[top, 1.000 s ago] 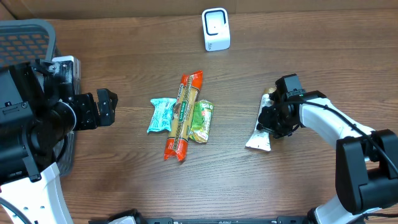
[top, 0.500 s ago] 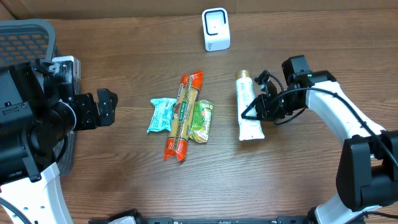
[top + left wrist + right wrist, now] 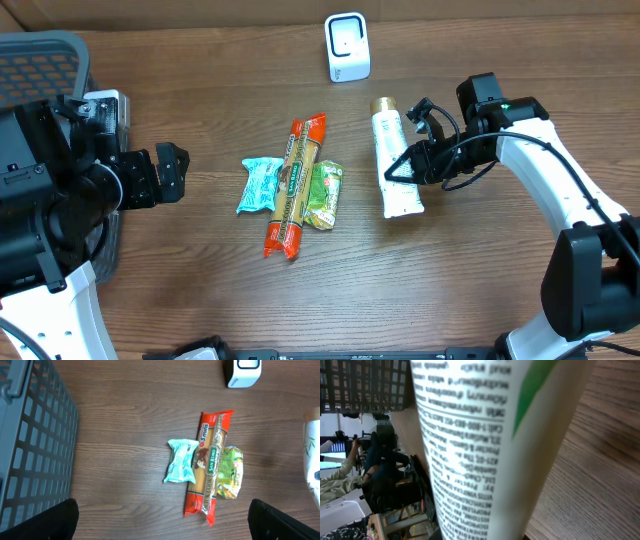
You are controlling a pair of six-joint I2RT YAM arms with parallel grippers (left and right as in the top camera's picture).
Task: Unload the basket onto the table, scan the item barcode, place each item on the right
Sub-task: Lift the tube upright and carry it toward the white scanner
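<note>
The right tool [image 3: 408,168] is clamped on the middle of a white tube [image 3: 390,140], whose gold cap points to 12 o'clock. The white scanner [image 3: 347,47] stands near, at 11 o'clock from the tube. The pickup looks done, but presenting the barcode remains. The left tool [image 3: 165,172], far off at 9 o'clock, gapes empty.

A wood-grain tabletop [image 3: 200,290] is carrying a small cluster near its middle: a long orange pasta packet [image 3: 296,185] is lying flat, with a teal packet [image 3: 260,185] touching its left side and a green packet [image 3: 324,195] touching its right. A white scanner [image 3: 347,47] is standing near the far edge, well apart from them, and a gray mesh basket [image 3: 40,60] is sitting at the left end.
</note>
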